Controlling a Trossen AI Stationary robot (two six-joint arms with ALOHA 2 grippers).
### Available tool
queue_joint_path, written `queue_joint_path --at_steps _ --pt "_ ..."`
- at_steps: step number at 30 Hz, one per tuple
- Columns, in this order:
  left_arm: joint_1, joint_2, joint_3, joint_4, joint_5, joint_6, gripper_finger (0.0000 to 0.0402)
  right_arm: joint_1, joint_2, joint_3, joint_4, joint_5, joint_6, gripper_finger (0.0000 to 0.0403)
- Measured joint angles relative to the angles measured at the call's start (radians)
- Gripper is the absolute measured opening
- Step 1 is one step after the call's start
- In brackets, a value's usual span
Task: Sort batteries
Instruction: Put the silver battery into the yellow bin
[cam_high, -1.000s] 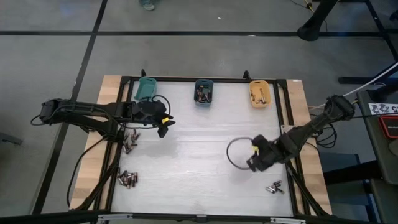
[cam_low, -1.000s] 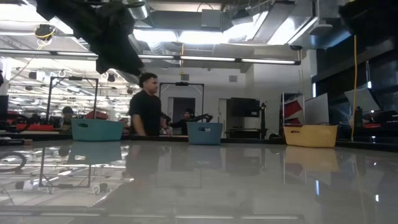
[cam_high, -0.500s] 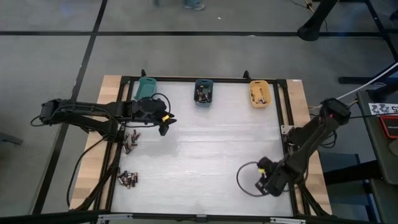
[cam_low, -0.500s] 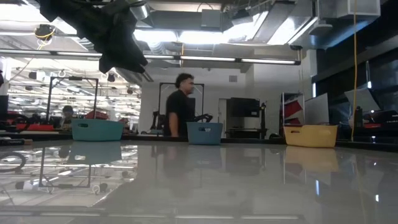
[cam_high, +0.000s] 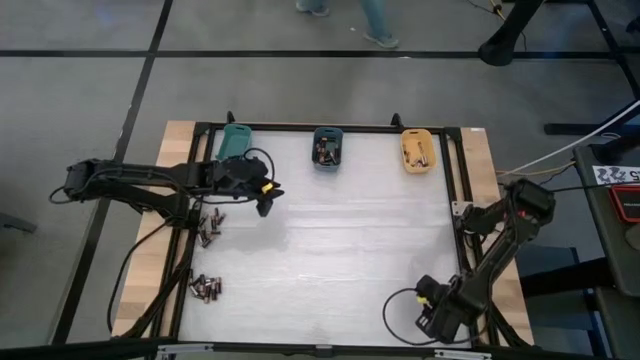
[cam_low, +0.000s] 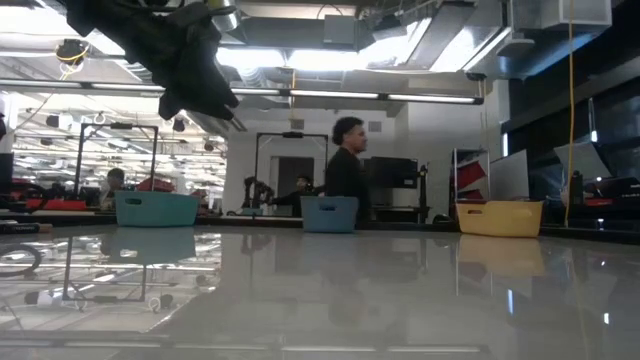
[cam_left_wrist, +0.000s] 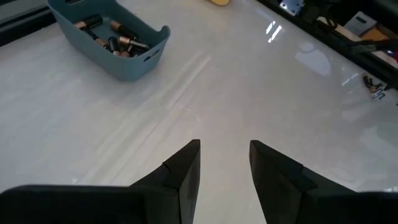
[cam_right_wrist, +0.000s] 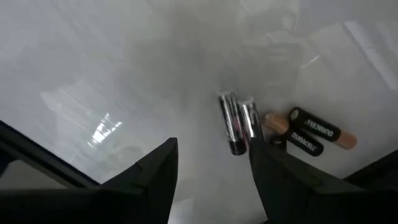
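We are working the near right corner, where the right gripper (cam_right_wrist: 211, 171) is hanging low over a small cluster of batteries (cam_right_wrist: 273, 127) with its fingers spread and nothing between them. To do this pick well, we are judging it best to settle on 1 cell, likely one of the 2 silvery ones lying side by side nearest the fingers, line the fingers across its length, and come down so the neighbour is not dragged along. The cells are touching, so a sloppy close could roll or pinch 2 at once.

The left gripper (cam_left_wrist: 224, 165) is waiting above the table near the teal bin (cam_high: 236, 141), partly open and empty.

Only the right wrist view is showing the cluster clearly: 2 silvery cells beside 2 black-and-copper ones. From above, that arm is hiding them, but there we are seeing the other piles (cam_high: 208, 228) by the left edge, and cells already in the blue bin (cam_high: 327, 147) and orange bin (cam_high: 417, 151). The low view is adding a person (cam_low: 347, 180) beyond the table.
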Motion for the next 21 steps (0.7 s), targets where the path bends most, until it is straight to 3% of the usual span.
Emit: queue_joint_path --at_steps 14,17,21 --pt "0.024 0.044 0.000 0.025 0.000 -0.024 0.0129 0.009 0.092 -0.063 0.089 0.001 -0.018 0.0193" --pt "0.024 0.053 0.000 0.052 0.000 -0.026 0.0129 0.002 0.093 -0.066 0.072 0.028 -0.022 0.0167" --pt "0.024 0.056 0.000 0.081 0.000 -0.029 0.0129 -0.017 0.095 -0.067 0.049 0.042 -0.050 0.0104"
